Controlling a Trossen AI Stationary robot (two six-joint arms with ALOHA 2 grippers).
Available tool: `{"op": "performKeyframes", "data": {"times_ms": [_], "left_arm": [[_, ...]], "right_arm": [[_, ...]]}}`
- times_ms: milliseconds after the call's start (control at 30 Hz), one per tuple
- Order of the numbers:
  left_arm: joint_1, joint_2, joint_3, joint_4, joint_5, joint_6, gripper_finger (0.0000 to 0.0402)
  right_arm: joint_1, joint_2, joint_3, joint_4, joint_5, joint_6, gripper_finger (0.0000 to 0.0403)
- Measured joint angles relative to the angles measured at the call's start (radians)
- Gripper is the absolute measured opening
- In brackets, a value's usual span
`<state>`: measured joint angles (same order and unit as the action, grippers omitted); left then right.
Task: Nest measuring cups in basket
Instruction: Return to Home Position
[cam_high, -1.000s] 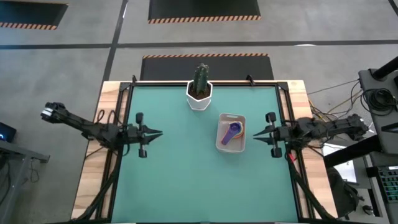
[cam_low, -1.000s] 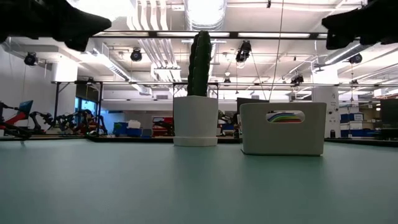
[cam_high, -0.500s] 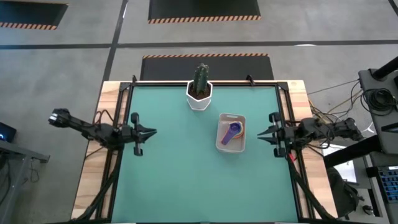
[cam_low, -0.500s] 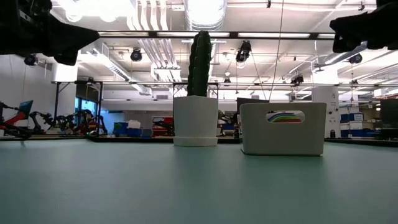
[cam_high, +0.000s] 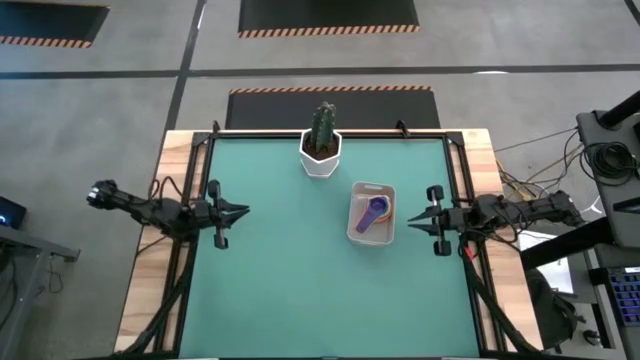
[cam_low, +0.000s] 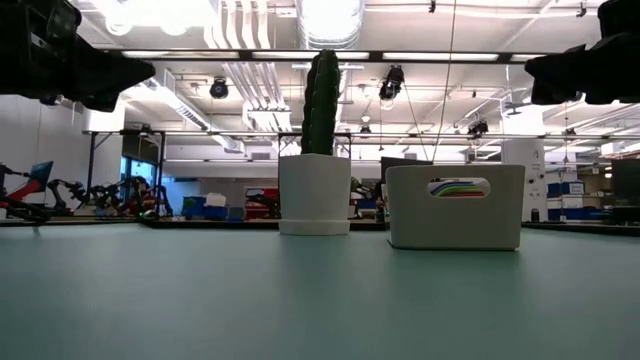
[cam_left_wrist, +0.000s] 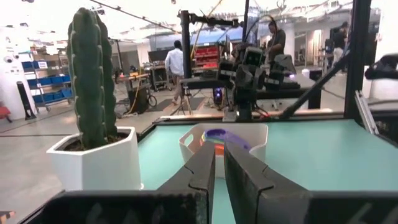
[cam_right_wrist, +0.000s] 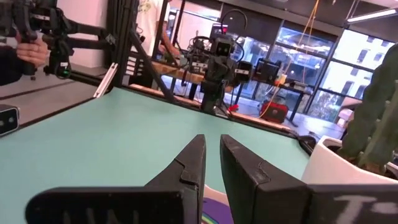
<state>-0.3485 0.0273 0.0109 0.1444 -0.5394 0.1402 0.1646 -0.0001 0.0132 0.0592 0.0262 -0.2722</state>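
The light basket (cam_high: 357, 232) stands right of the table's middle. The measuring cups (cam_high: 373, 212) lie nested inside it, a purple one on top. In the low view their coloured rims (cam_low: 458, 187) show through the slot in the basket's wall (cam_low: 455, 225). My left gripper (cam_high: 245, 211) hovers level near the table's left edge, shut, pointing toward the basket (cam_left_wrist: 255, 134). My right gripper (cam_high: 408, 218) hovers level just right of the basket, shut, with nothing between its fingers. Neither touches anything.
A white hexagonal pot with a tall cactus (cam_high: 320, 150) stands at the far middle, just behind and left of the basket. Black frame rails run along the table's left and right edges. People stand in the room beyond the table (cam_left_wrist: 177, 62).
My left gripper has drawn back toward the table's left edge and sunk a little, still level. My right gripper has sunk slightly beside the basket. The basket and cups have not moved.
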Motion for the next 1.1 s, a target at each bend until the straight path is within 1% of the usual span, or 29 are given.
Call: {"op": "performKeyframes", "data": {"times_ms": [100,367,467,533,633,733,1100], "left_arm": [[0.000,-0.029,0.000,-0.056,-0.001,-0.002,0.0017],[0.006,-0.028,-0.001,-0.058,-0.015,-0.017,0.0017],[0.005,-0.023,-0.001,-0.058,-0.109,-0.053,0.0017],[0.005,-0.019,-0.001,-0.058,-0.175,-0.111,0.0017],[0.005,-0.017,-0.001,-0.057,-0.244,-0.148,0.0017],[0.006,-0.016,0.000,-0.057,-0.247,-0.150,0.0017],[0.005,-0.011,0.006,-0.056,-0.246,-0.150,0.0017]], "right_arm": [[0.000,0.000,0.000,0.002,0.000,-0.003,0.0038],[-0.007,0.003,-0.001,0.001,0.001,-0.017,0.0038],[-0.006,0.005,-0.001,-0.004,0.001,-0.015,0.0038],[-0.006,0.011,-0.001,-0.010,0.001,0.002,0.0038],[-0.006,0.024,-0.001,-0.029,0.001,0.037,0.0038],[-0.006,0.037,-0.001,-0.038,-0.001,0.022,0.0038],[-0.006,0.062,-0.001,-0.041,-0.001,0.061,0.0038]]}}
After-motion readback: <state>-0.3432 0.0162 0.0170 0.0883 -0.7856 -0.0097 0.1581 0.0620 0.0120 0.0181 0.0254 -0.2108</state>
